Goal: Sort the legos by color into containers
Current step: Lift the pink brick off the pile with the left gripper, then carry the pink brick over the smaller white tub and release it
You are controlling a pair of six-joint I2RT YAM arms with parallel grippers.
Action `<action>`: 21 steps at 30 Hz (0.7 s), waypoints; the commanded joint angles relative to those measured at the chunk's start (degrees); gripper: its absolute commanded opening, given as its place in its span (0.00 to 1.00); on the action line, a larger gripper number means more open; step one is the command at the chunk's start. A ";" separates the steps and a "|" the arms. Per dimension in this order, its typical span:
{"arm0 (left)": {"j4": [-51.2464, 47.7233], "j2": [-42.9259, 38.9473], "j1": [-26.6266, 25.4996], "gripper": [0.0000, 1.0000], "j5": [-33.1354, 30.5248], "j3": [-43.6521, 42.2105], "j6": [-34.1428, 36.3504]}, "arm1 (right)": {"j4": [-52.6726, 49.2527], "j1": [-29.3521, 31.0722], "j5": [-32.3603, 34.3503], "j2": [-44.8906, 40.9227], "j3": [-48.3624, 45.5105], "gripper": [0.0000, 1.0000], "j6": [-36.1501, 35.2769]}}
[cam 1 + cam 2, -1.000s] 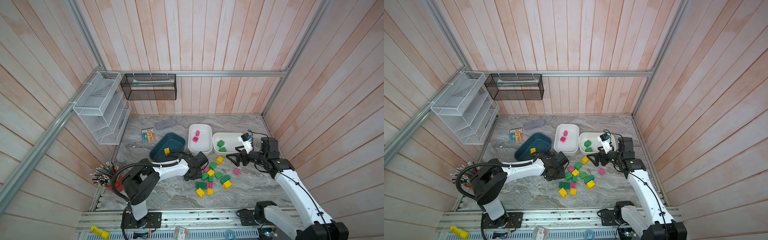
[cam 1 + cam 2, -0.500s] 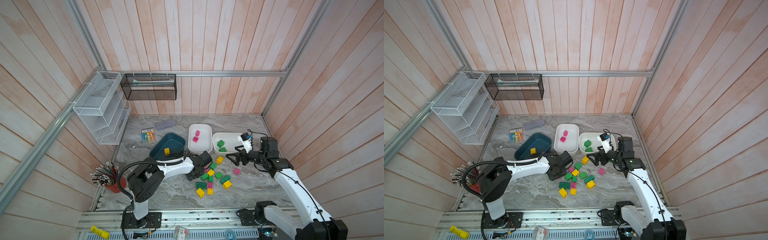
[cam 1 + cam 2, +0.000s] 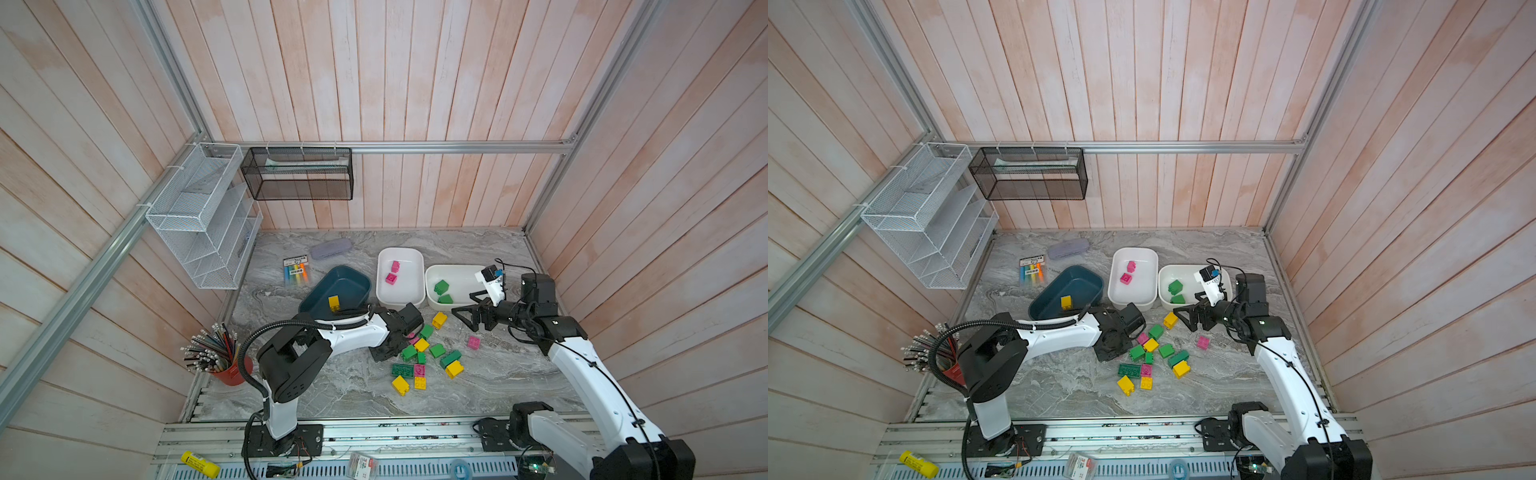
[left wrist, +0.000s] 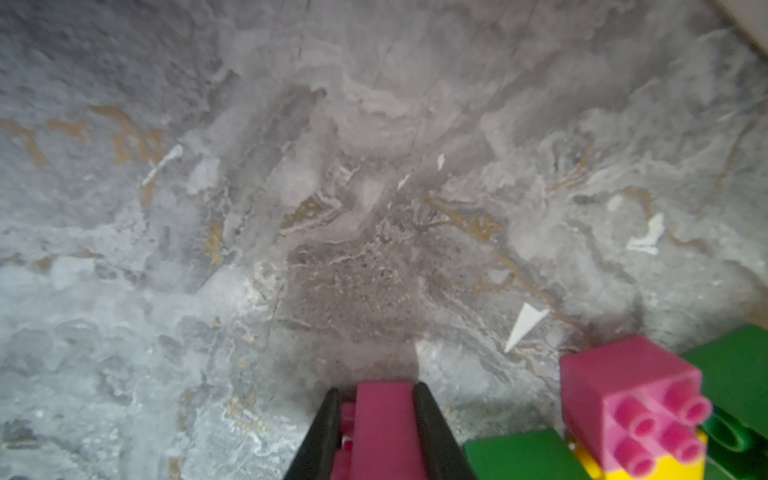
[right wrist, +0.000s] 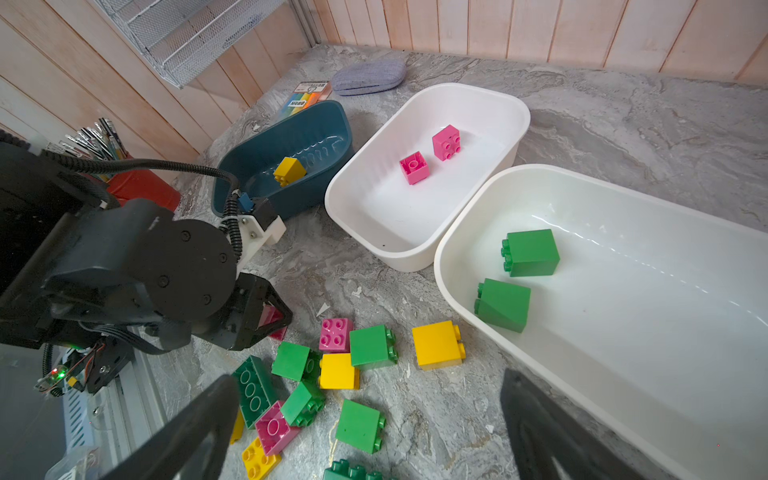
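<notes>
The left wrist view shows what the top views hide: the left end effector (image 4: 376, 395) is squeezed tight on a pink brick (image 4: 384, 432). The left arm (image 3: 357, 336) lies low, stretched across the tabletop (image 3: 498, 374). The right end effector (image 3: 464, 319) hangs wide open and empty, at two o'clock from the loose bricks (image 3: 421, 344). The white tub (image 3: 409, 286) with two pink ones sits at twelve o'clock from the held brick.

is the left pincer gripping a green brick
No, in the left wrist view the left pincer is shut on a pink brick.
</notes>
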 commanded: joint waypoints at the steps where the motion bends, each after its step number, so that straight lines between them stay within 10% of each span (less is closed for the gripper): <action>1: -1.86 -1.85 0.19 0.26 -1.35 -0.61 3.39 | -0.43 -0.52 -0.81 -0.40 -0.47 0.98 -0.78; 21: -2.78 -1.23 13.22 0.26 -0.35 23.54 47.30 | 0.81 -0.97 -0.62 -0.72 1.02 0.98 0.35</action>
